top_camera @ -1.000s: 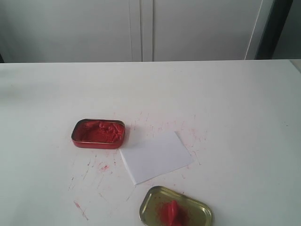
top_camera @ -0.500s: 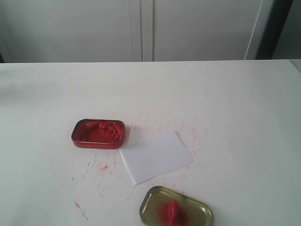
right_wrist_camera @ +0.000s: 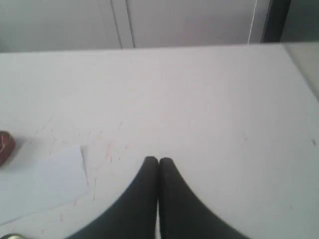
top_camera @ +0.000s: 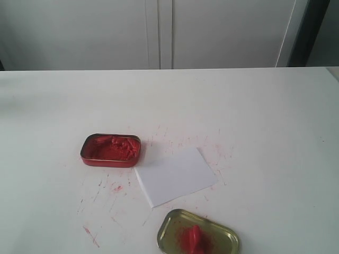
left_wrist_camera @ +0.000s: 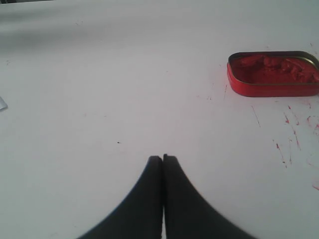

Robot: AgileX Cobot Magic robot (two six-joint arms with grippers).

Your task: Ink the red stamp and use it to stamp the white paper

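Well, the red stamp [top_camera: 195, 236] lies in the gold lid [top_camera: 170, 225], probably to keep its inky face off the worktop [top_camera: 265, 132], and it is apart from both jaws. The white paper [top_camera: 175, 176] sits between the lid and the red tin [top_camera: 110, 150], near your right jaws, while the tin lies ahead of the left. Both pairs of jaws are clenched together, empty and touching nothing.

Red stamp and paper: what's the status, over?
Left gripper and right gripper shut, empty. Small red plastic stamp lies in gold tin lid, untouched. White rectangular paper sheet blank, nothing blocking it.
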